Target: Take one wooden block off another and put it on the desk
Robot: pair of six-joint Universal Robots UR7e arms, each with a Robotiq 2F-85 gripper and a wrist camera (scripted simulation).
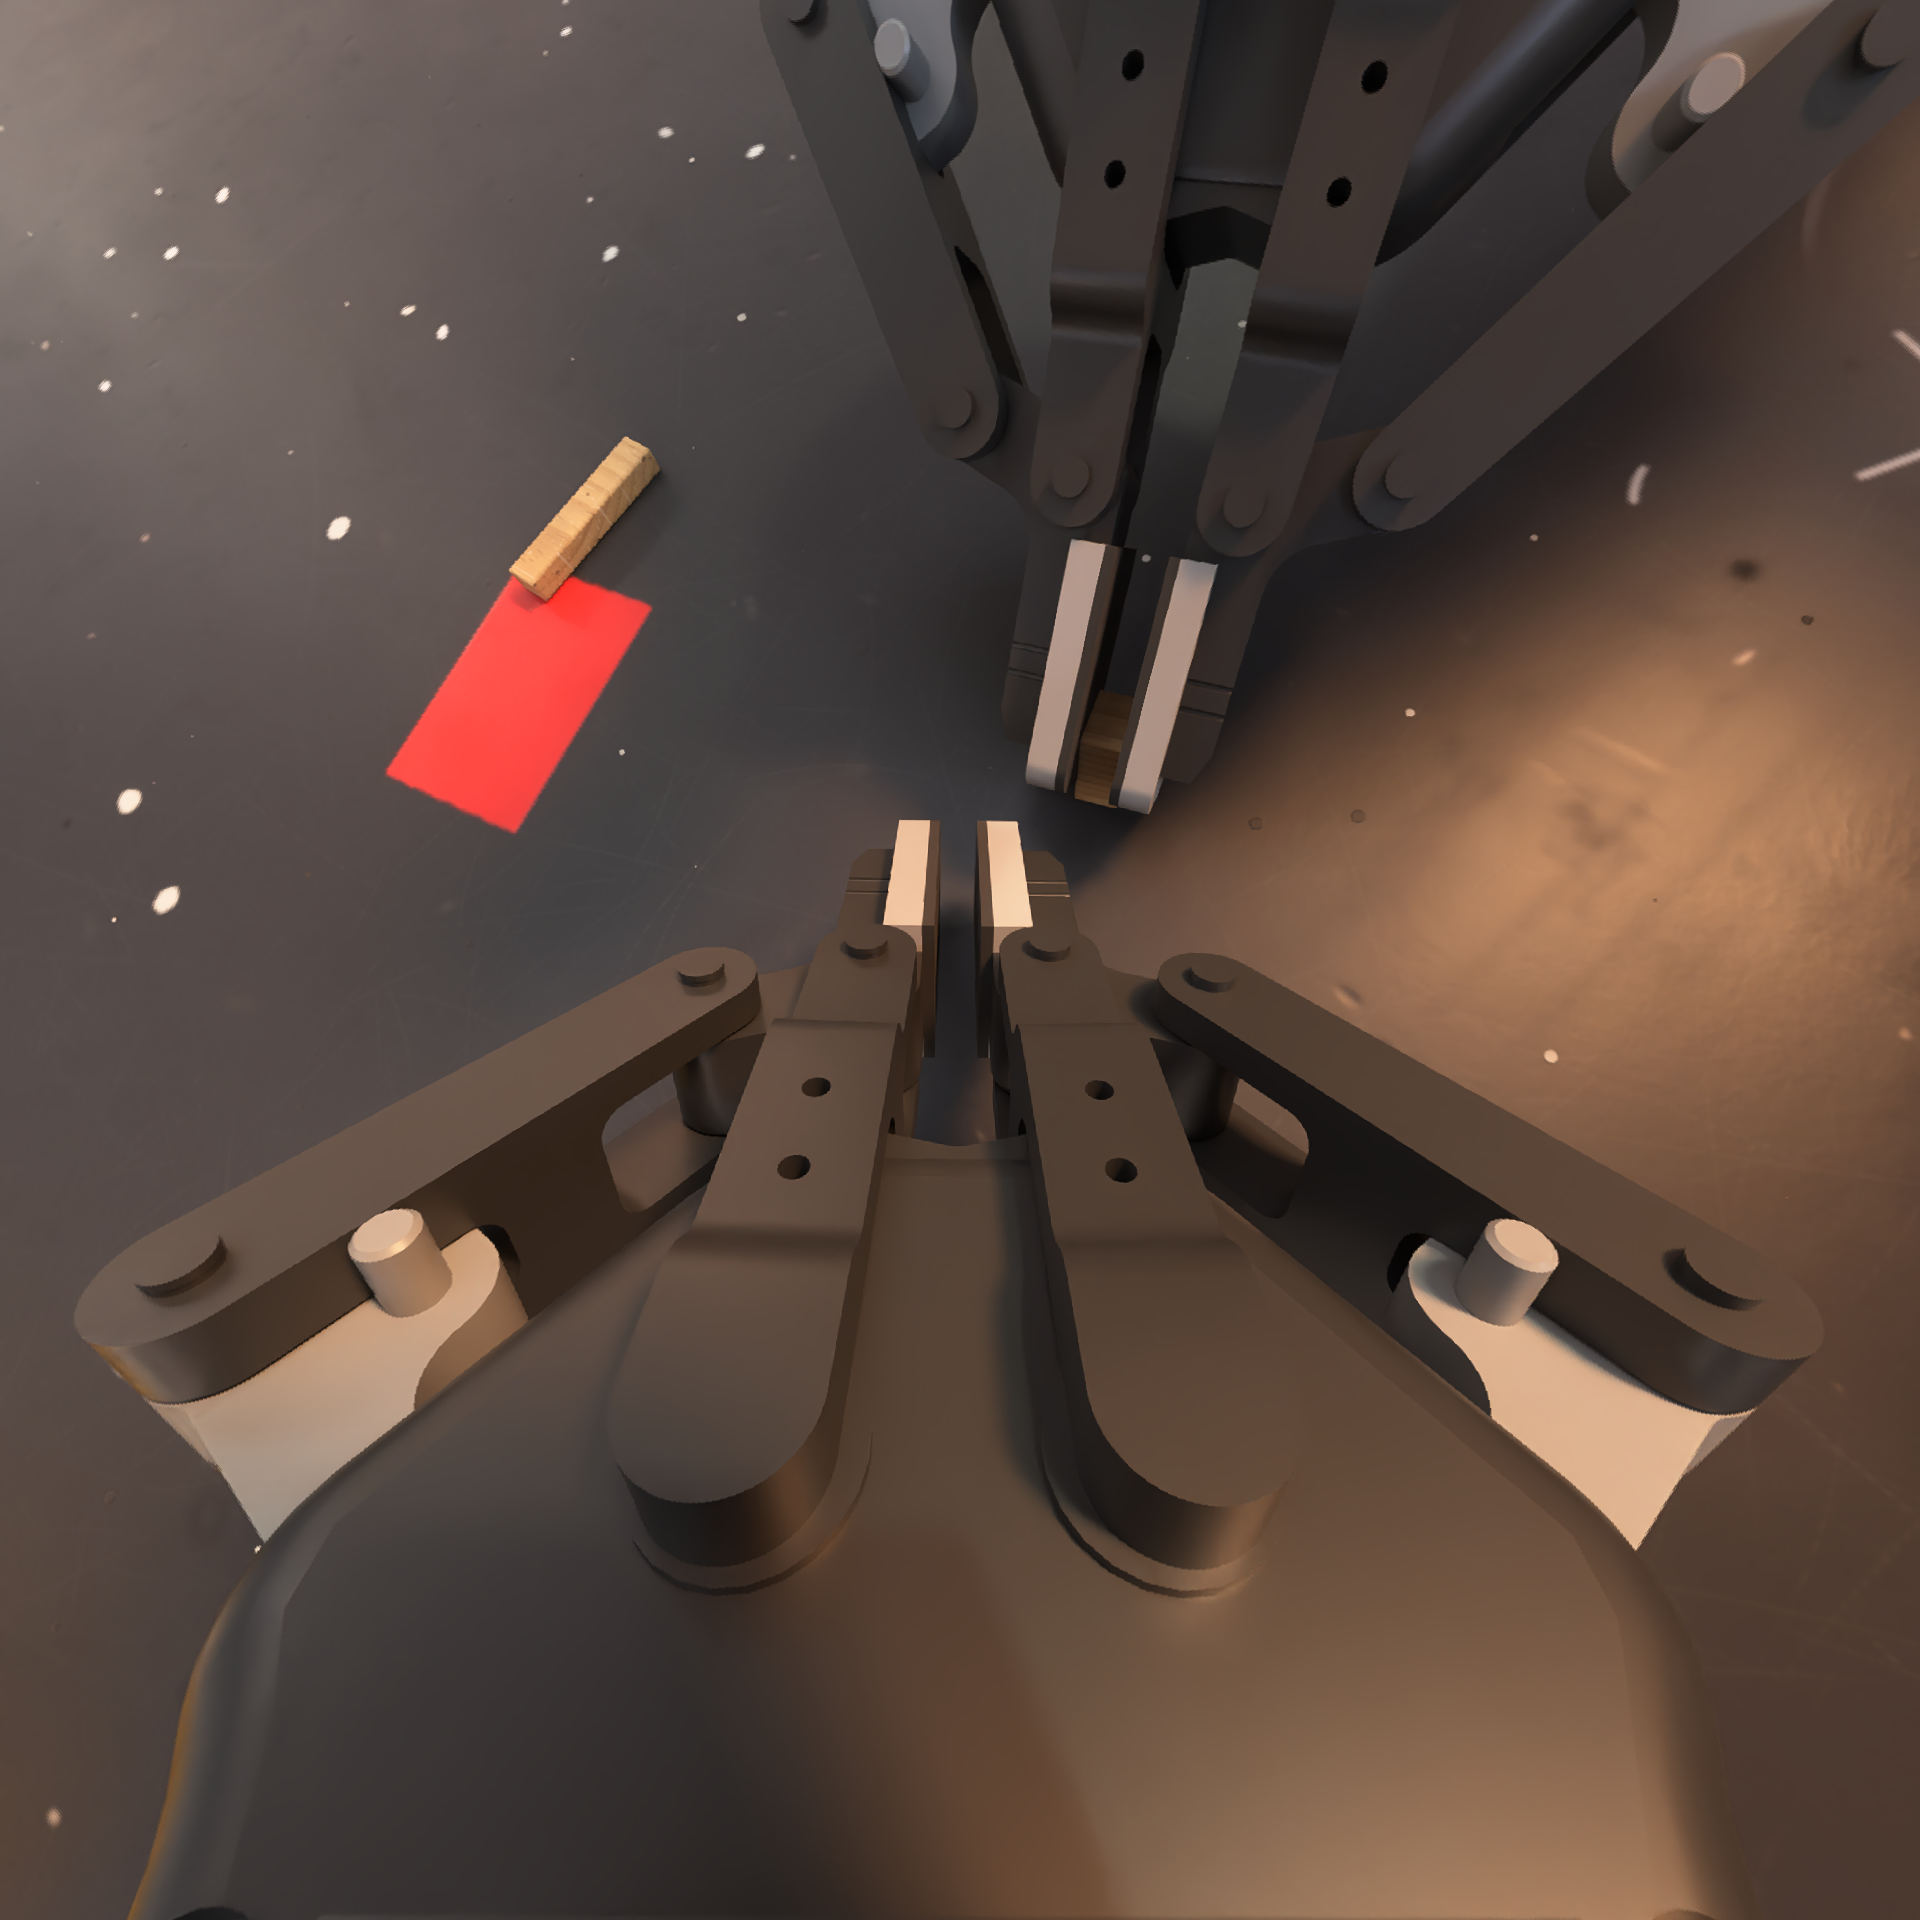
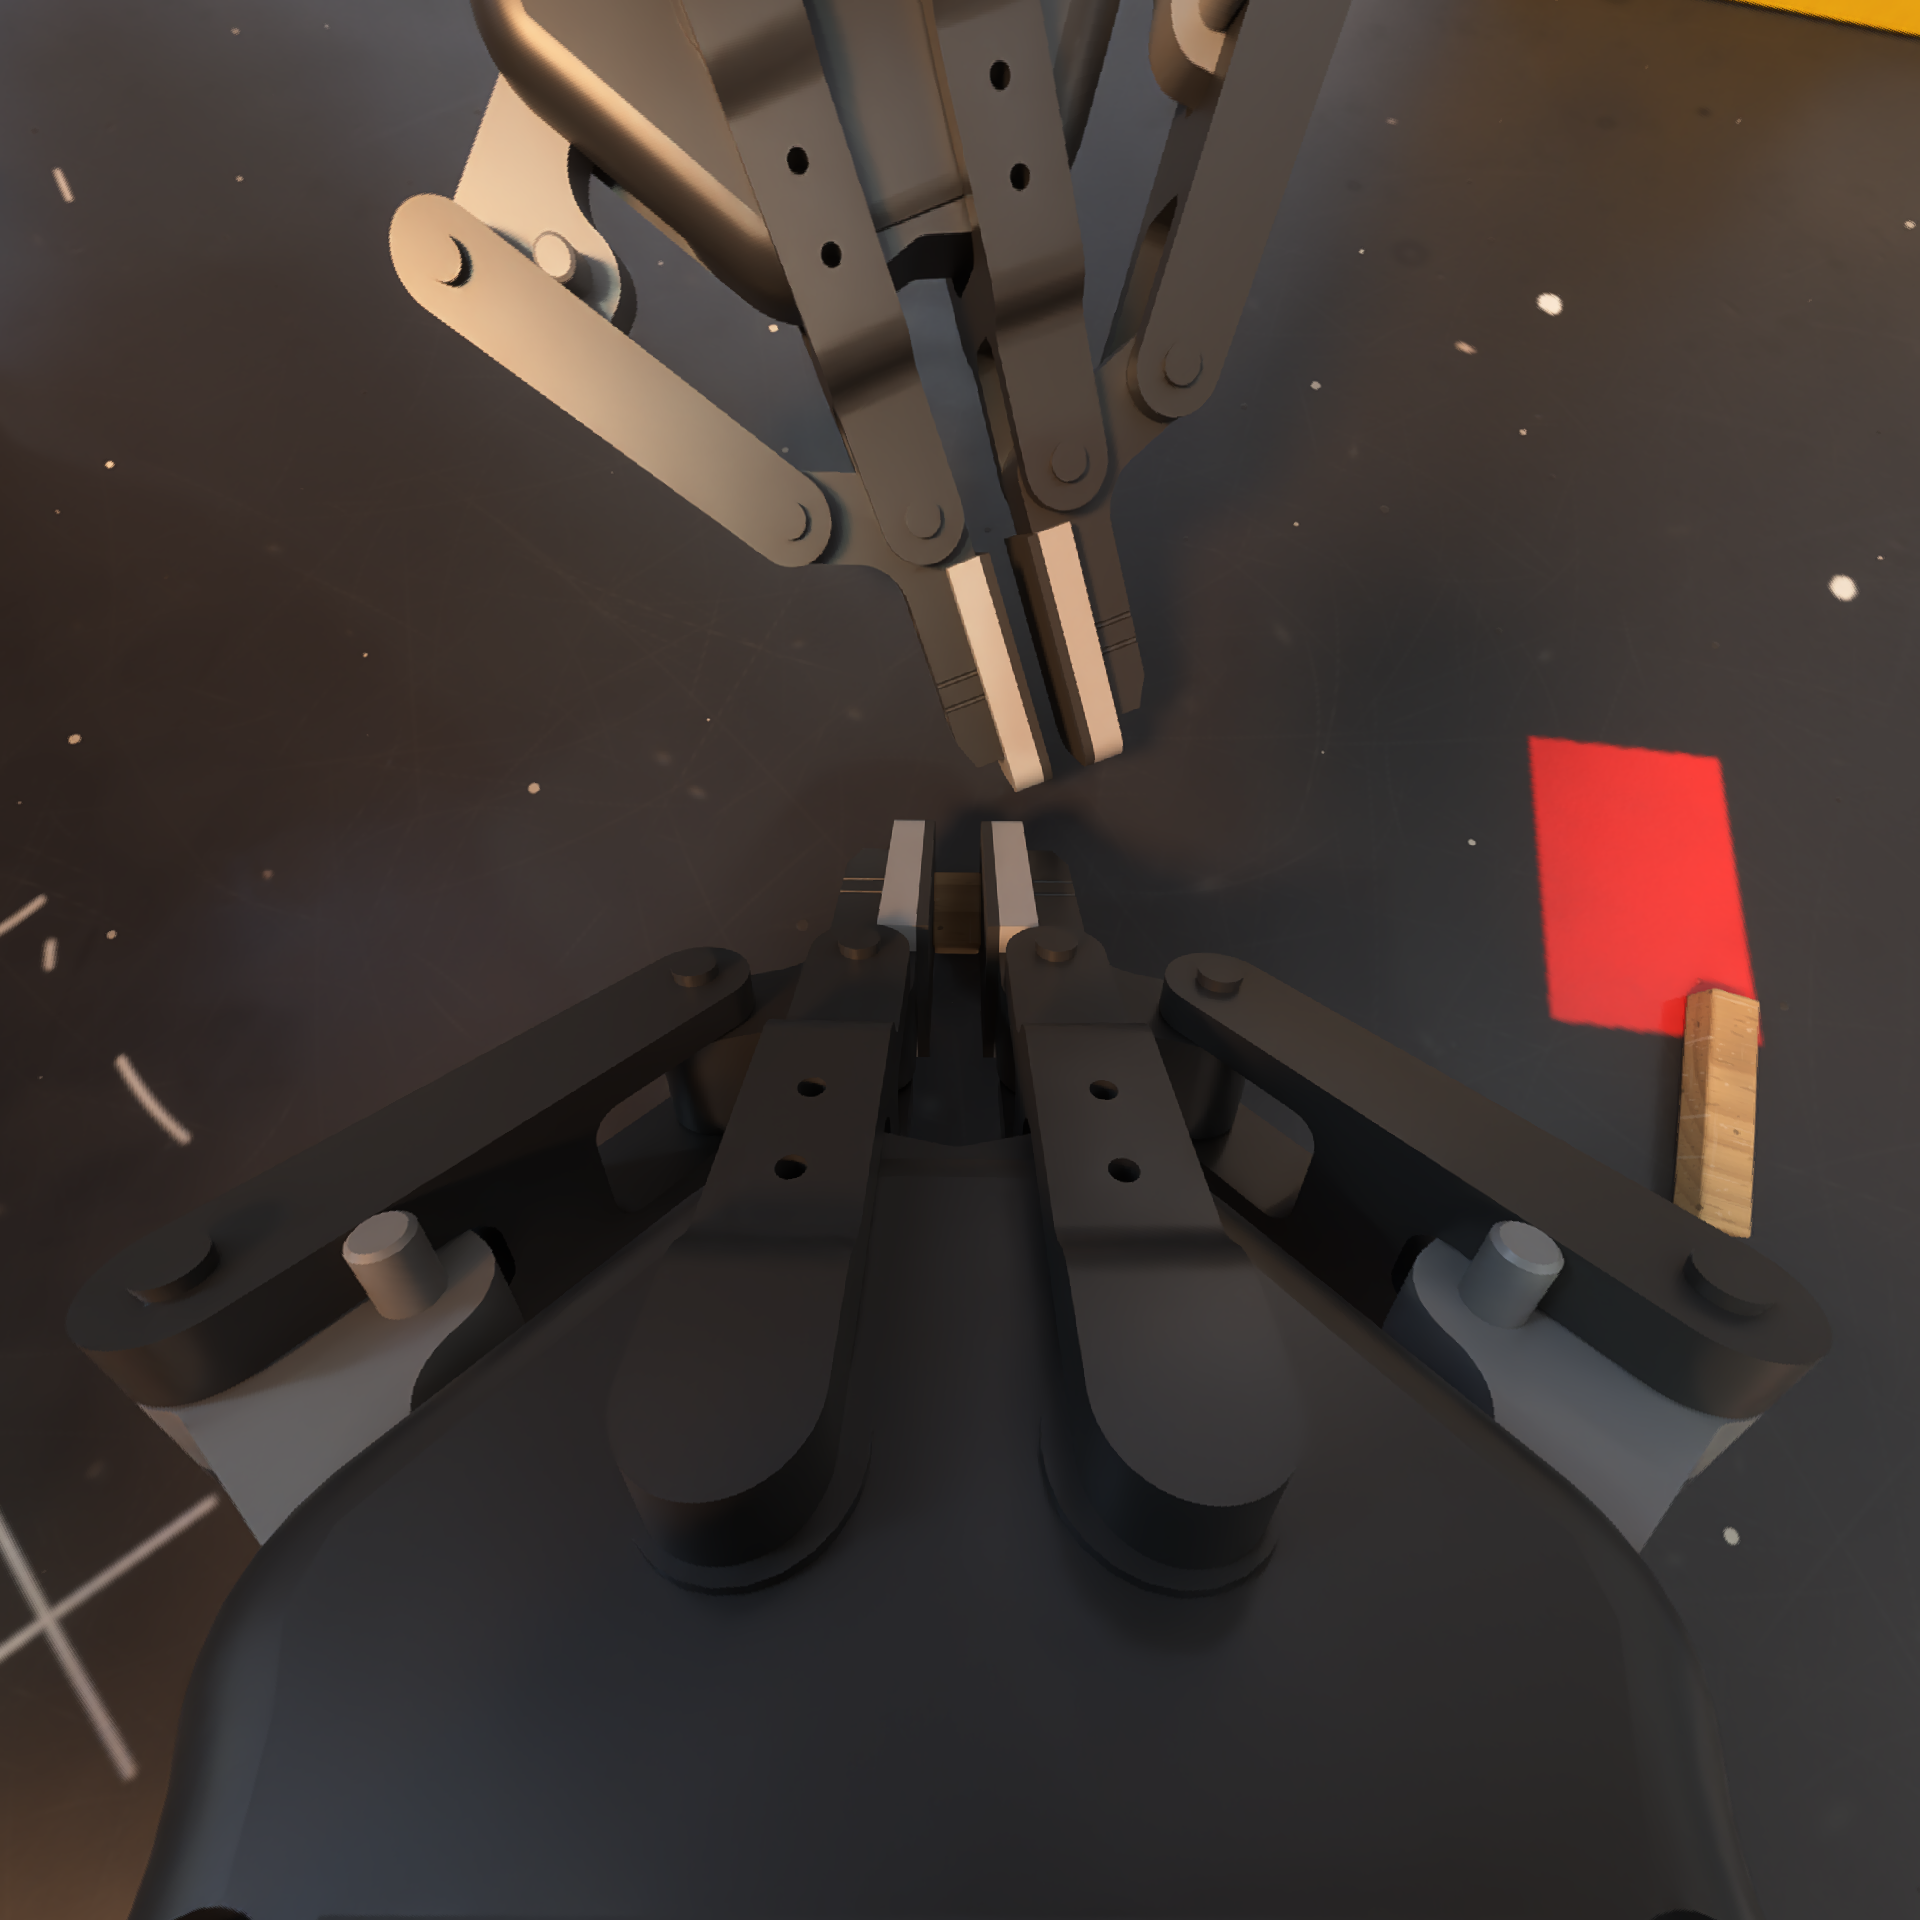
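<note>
Counter: dark, speckled, scratched; carries all items.

Red rectangle: flat patch on the counter, the landmark here.

Left end effector: fingers nearly pressed together, nothing between them; off to one side of the red rectangle.

Right end effector: pinching a small wooden block, tip to tip with the left one.

Second wooden block: lies on the counter, one end overlapping the red rectangle's corner.

Progress, judged: blocks are already separated; the held block is yet to be set down.

Writing: none legible.
</note>
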